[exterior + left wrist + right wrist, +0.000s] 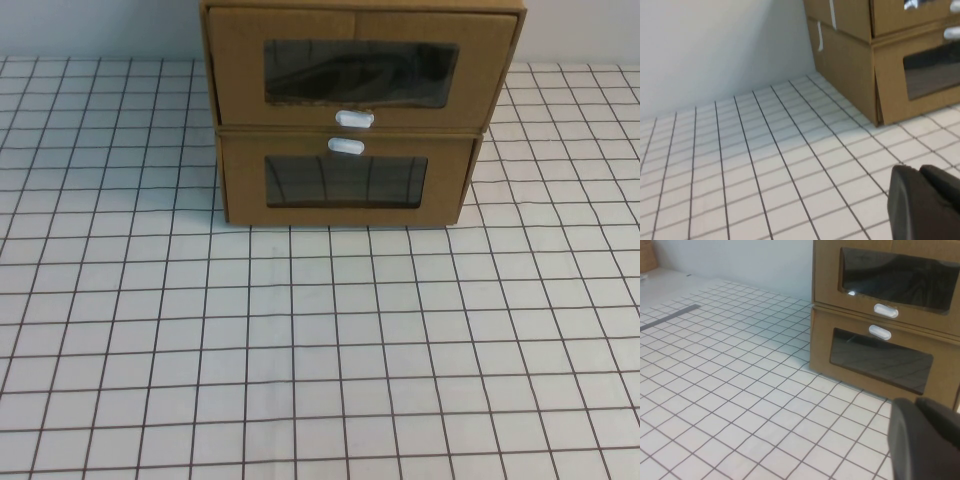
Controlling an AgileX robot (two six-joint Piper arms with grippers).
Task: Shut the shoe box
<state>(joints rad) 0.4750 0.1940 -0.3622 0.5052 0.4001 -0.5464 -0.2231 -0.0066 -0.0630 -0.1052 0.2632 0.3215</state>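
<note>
The left gripper (927,200) and right gripper (927,437) hover low over the white gridded table (320,350); both are closed; at 12 o'clock sits the brown cardboard, windowed shoe box (360,70), atop a similar cardboard drawer (345,180)

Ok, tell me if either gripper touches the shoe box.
No: the left gripper and right gripper both hang over the table, short of the shoe box.
</note>
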